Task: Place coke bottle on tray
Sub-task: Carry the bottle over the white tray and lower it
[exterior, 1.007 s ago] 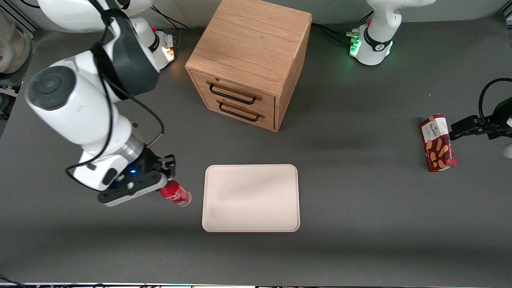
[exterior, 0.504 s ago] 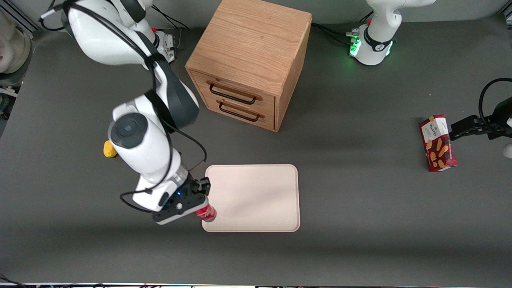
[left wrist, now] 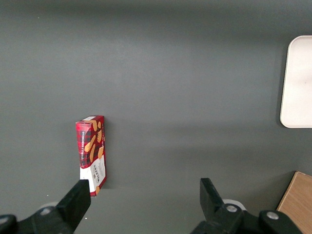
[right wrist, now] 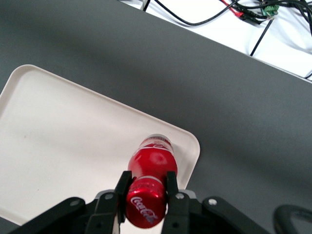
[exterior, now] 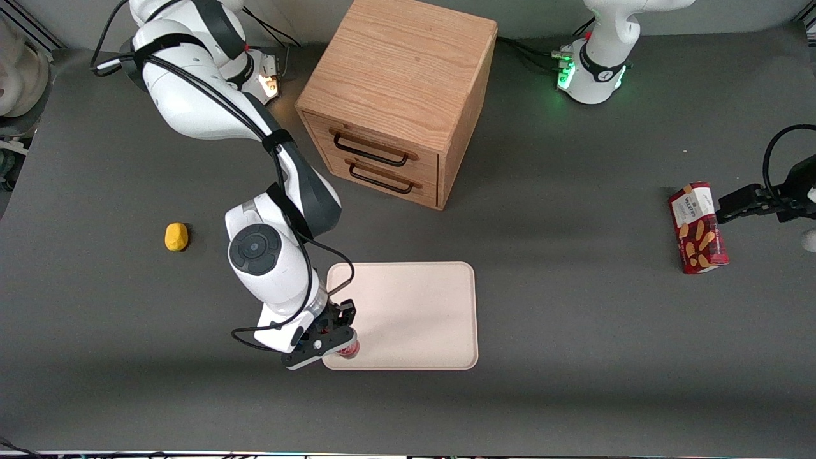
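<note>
— Where's your gripper?
— Over the tray, at the corner nearest the front camera on the working arm's end.
— What's it doing?
— You've got it clenched on the coke bottle just under the cap, bottle hanging upright above that corner.

The coke bottle gleams, its red skin glossy with white highlights. The pincer clamping its neck looks like matt black plastic. Under them the tray is smooth, pale cream-pink and dull. The surface is flat matt grey. The drawer cabinet shows grained wood with dark metal handles.
</note>
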{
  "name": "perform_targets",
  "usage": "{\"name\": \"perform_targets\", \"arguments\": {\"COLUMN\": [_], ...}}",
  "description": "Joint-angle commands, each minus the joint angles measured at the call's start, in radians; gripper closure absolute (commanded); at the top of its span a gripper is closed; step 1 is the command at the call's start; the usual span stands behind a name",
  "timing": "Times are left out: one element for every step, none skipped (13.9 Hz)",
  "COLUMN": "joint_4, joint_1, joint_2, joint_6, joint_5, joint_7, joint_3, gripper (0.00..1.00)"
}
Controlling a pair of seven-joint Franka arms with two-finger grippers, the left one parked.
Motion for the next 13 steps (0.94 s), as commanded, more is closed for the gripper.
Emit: {"name": "perform_targets", "arguments": {"joint_4": [0.012, 0.006, 0.001, 0.000, -0.011, -0.017, -0.019, -0.019, -0.019, -0.019, -0.019, -0.019, -0.020], "joint_1": [0.000, -0.003, -0.005, -0.005, -0.006, -0.006, -0.008, -0.010, -0.010, -0.010, -0.013, -0.013, -0.013], "joint_2": [0.010, 0.010, 0.010, 0.011, 0.013, 0.013, 0.013, 0.013, 0.013, 0.013, 0.013, 0.013, 0.013], "joint_6": [-0.006, -0.006, -0.006, -0.006, -0.006, -0.006, -0.008, -0.008, -0.008, -0.009, -0.011, -0.012, -0.011], "joint_5": [-0.017, -0.017, -0.017, -0.017, -0.017, -0.017, -0.017, -0.015, -0.014, -0.014, -0.014, -0.014, -0.014], "joint_7": [0.060, 0.062, 0.062, 0.062, 0.062, 0.062, 0.062, 0.063, 0.062, 0.062, 0.062, 0.062, 0.062], "joint_3": [0.014, 0.014, 0.014, 0.014, 0.014, 0.014, 0.014, 0.014, 0.014, 0.014, 0.014, 0.014, 0.014], "gripper": [1.00, 1.00, 1.00, 1.00, 1.00, 1.00, 1.00, 1.00, 1.00, 1.00, 1.00, 1.00, 1.00]}}
